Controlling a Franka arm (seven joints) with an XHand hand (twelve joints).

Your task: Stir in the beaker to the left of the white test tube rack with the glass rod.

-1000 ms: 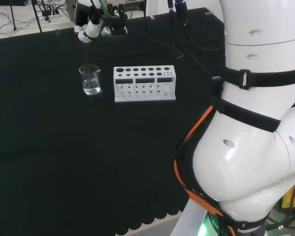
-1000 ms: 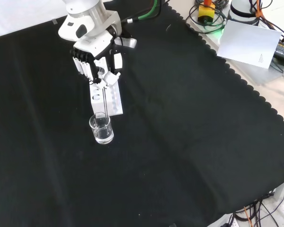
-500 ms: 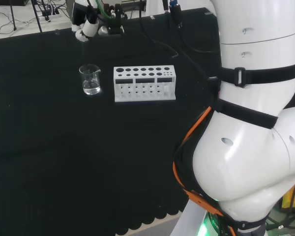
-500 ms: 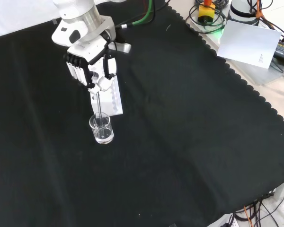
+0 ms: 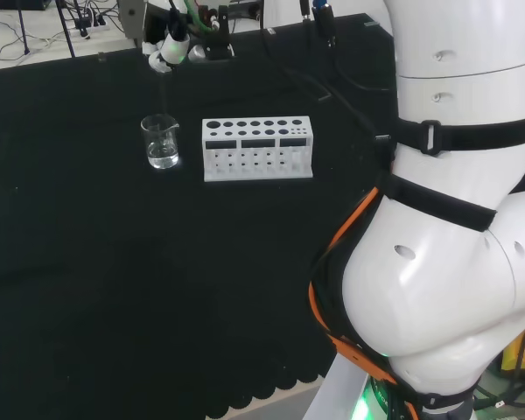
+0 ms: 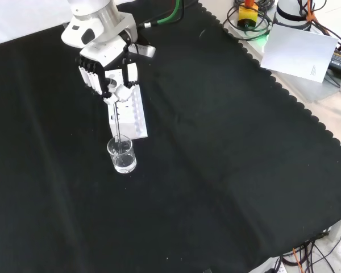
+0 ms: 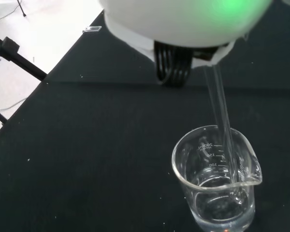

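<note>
The glass rod (image 7: 221,121) hangs nearly upright with its lower end inside the beaker (image 7: 216,181), dipping into the clear liquid at the bottom, its shaft close to the pouring lip. In the front view the beaker (image 6: 121,154) stands on the black tabletop (image 6: 216,170) just in front of the near end of the white test tube rack (image 6: 129,116); in the head view the beaker (image 5: 161,142) stands just left of the rack (image 5: 257,148). Above it the hand (image 6: 108,71) holds the rod's upper end, fingers (image 6: 116,91) curled and pinching it. In the head view the hand (image 5: 173,48) hovers beyond the beaker.
</note>
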